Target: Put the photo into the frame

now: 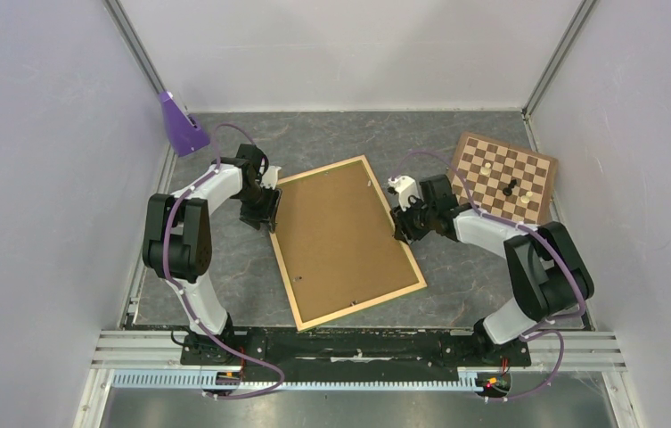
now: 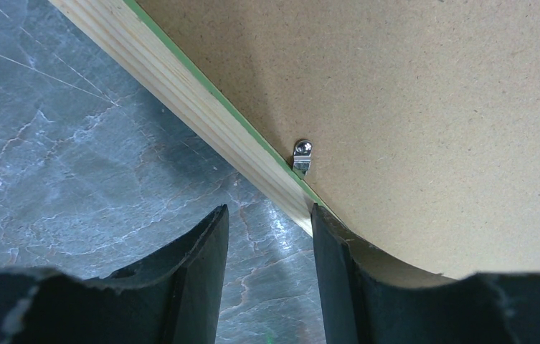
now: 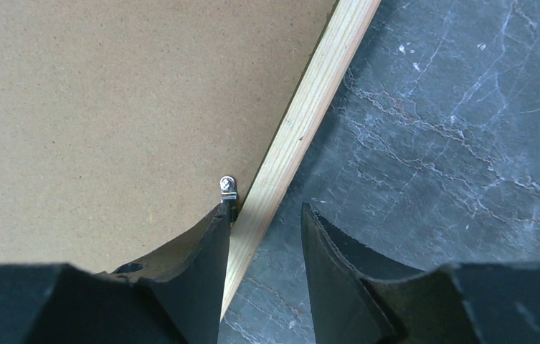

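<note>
The frame (image 1: 363,307) lies back-up in the middle of the table, its pale wood rails around a brown hardboard panel (image 1: 342,239). The photo is hidden. My left gripper (image 1: 266,214) is at the frame's left rail (image 2: 202,115). It is open (image 2: 268,211), with only table between its jaws; the right finger covers the rail below a metal clip (image 2: 301,156). My right gripper (image 1: 400,227) is at the right rail (image 3: 310,107) and is also open (image 3: 263,208). That rail runs between its jaws, and the left fingertip is at a small clip (image 3: 228,188).
A brown-and-cream chessboard (image 1: 503,176) with a few pieces lies at the back right, close behind the right arm. A purple cone-shaped object (image 1: 180,125) stands at the back left corner. Walls close in the table on three sides.
</note>
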{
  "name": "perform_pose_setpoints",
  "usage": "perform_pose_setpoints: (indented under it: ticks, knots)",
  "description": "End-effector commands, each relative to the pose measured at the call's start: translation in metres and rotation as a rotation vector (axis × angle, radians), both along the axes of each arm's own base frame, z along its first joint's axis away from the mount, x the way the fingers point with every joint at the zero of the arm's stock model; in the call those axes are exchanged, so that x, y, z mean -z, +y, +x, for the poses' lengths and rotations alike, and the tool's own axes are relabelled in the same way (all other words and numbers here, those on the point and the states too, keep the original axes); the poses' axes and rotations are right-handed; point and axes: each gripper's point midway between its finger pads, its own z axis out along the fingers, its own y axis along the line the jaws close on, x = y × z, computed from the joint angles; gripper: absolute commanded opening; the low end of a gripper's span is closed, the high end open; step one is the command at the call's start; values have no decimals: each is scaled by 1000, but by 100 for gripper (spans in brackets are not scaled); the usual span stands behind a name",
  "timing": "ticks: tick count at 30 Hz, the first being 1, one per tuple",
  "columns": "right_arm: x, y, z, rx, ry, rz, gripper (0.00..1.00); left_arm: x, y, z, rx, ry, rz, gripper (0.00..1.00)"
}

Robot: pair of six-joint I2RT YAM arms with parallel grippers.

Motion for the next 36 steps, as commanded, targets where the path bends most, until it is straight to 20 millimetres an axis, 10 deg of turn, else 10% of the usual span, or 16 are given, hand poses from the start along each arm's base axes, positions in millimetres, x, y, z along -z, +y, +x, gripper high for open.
perform_pose_setpoints:
  ticks: [1, 36]
  knots:
    - [17, -20, -13, -6, -28, -129, 43, 1, -5, 4, -21, -5, -22, 52]
    - [55, -47, -50, -159, -112, -400, 43, 13, -12, 1, -36, 35, -56, 52]
